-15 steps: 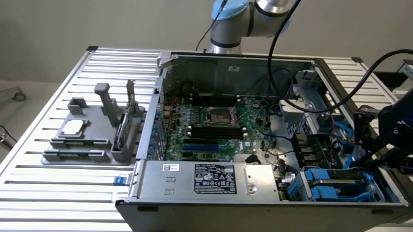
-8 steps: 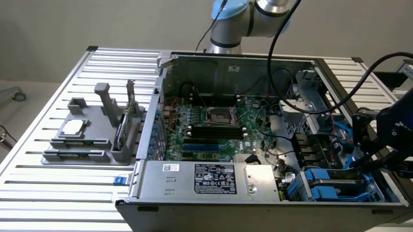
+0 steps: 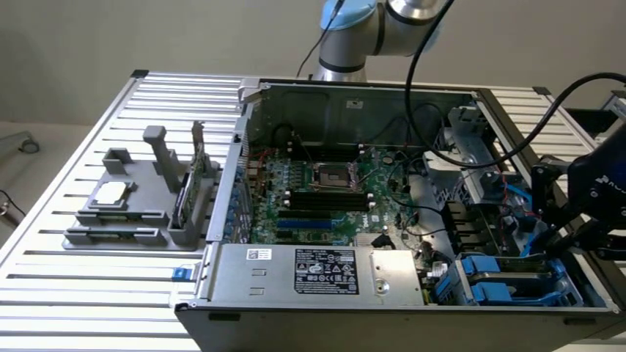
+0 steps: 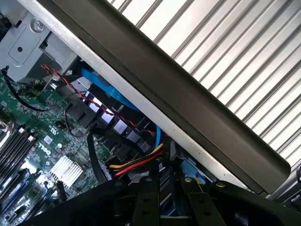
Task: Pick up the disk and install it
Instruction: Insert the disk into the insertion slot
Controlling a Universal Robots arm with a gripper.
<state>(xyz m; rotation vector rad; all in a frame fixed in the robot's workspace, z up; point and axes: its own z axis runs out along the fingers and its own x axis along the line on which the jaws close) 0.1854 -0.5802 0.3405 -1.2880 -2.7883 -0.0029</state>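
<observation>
The disk stands on edge in the drive bay at the near corner of the open computer case, on the exterior view's right; blue carrier plastic frames it. My gripper is right above it, about level with the case's rim. In the wrist view the gripper has its two black fingers shut on the disk's narrow dark edge, with blue carrier plastic showing beside it. Most of the disk is hidden by the fingers and the bay.
A second blue carrier sits in the neighbouring bay. Red, yellow and blue cables run close to the fingers. The grey power supply box and the motherboard lie towards the exterior view's left. A grey fixture holds a small chip.
</observation>
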